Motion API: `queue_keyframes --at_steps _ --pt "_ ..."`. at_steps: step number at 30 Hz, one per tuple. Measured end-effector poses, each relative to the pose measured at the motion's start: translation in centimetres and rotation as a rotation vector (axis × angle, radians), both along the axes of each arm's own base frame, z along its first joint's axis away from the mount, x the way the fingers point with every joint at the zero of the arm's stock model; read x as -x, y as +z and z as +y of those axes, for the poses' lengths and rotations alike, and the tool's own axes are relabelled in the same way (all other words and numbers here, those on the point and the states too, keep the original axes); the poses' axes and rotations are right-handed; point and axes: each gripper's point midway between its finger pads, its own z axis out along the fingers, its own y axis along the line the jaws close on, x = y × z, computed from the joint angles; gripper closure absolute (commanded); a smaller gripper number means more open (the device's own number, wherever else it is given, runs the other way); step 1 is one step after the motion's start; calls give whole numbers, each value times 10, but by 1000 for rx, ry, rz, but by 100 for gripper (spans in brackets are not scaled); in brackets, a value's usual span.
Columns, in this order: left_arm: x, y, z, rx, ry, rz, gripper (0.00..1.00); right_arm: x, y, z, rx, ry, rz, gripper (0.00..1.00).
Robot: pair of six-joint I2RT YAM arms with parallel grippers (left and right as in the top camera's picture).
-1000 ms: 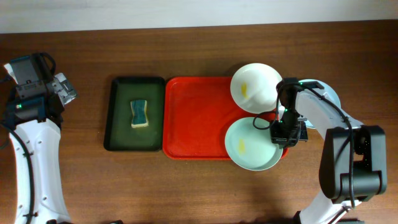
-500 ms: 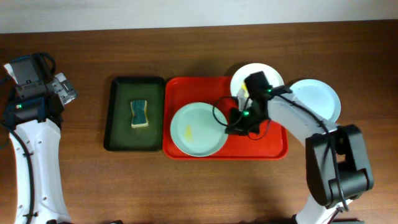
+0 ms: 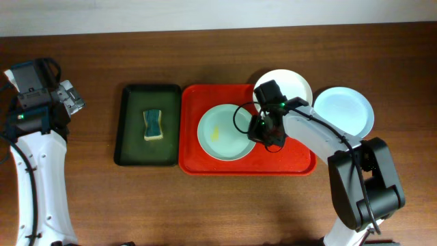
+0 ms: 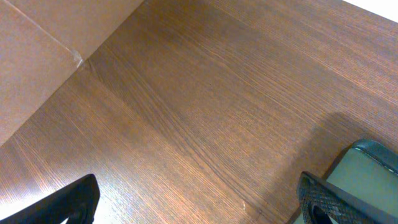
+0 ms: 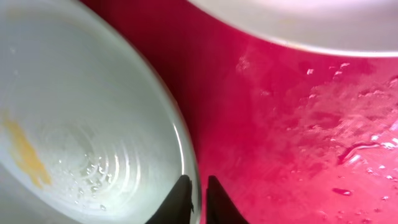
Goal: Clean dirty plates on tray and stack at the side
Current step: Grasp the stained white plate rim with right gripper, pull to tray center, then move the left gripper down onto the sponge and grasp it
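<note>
Brown wood-grain worktop (image 3: 218,205) is seen under everything. At the centre of the task, the pale green plate (image 3: 222,133) is laid flat inside the red tray (image 3: 194,102), roughly mid-tray, with a yellow smear (image 3: 216,133) left of its middle; it is judged to have been set there so that it can be wiped over the tray.

The plate's right rim is straddled by the right gripper (image 3: 261,131). In the wrist view the fingertips are separated by only a narrow gap with the rim running between them. The rim is merely bracketed rather than pinched; whether the gripper is opening or closing cannot be told.

Further out, the white plate (image 3: 290,85) is perched across the tray's upper right corner. The pale blue plate (image 3: 345,113) is placed on bare wood just right of the tray, presumably where the stack is meant to start.

On the tray's other side, a sponge (image 3: 153,125) is kept in the dark green tray (image 3: 130,137), within reach of the left arm. The left gripper (image 3: 72,101) is held wide apart and empty over bare wood at the far left, so wiping is judged not yet begun.
</note>
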Motion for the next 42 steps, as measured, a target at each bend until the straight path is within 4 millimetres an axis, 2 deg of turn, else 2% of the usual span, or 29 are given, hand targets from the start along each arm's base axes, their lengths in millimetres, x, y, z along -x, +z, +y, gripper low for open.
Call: queue_keyframes --at_steps 2,3,11,35,42 --pt "0 0 0 0 0 0 1 -1 0 -3 20 18 -11 18" --pt "0 0 0 0 0 0 0 -2 -1 -4 27 37 -17 1" --pt "0 0 0 0 0 0 0 -2 -1 -5 41 89 -31 1" --pt "0 0 0 0 0 0 1 -2 -1 -5 41 94 -33 2" --pt "0 0 0 0 0 0 1 -26 6 4 9 90 -133 2"
